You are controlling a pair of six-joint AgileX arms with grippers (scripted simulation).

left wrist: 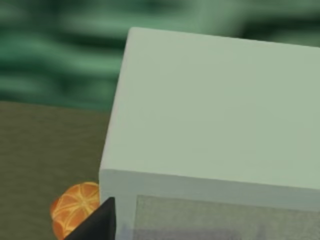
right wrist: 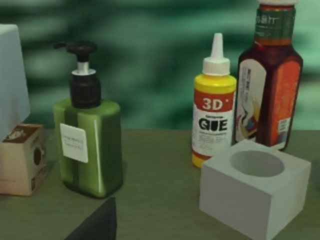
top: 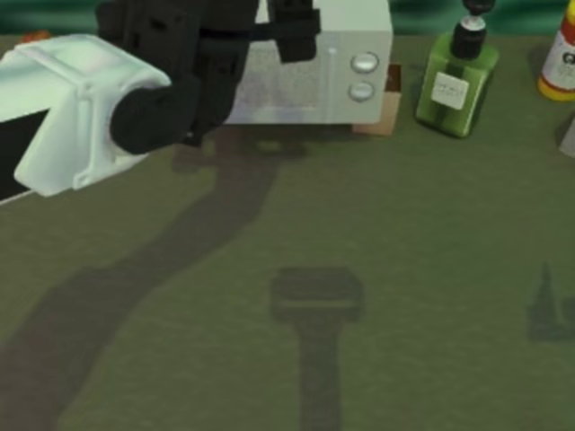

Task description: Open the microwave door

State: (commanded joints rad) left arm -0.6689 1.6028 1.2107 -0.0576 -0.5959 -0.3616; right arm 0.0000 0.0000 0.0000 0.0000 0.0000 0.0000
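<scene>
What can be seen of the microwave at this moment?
The microwave is a pale mint-white box standing upright at the far edge of the table, left of centre in the top view. Its front shows the microwave door with a speckled grey window, apparently closed flush, and two round silver knobs on the right panel. The left gripper and arm cover its left part. A small brown box sits against its right side; an orange lies by its left corner.

the pale boxy microwave (top: 332, 63) stands upright at the table's far edge, left of centre, its door (top: 278, 90) with the speckled grey window shut flush, two silver knobs (top: 363, 75) at the front's right.
</scene>
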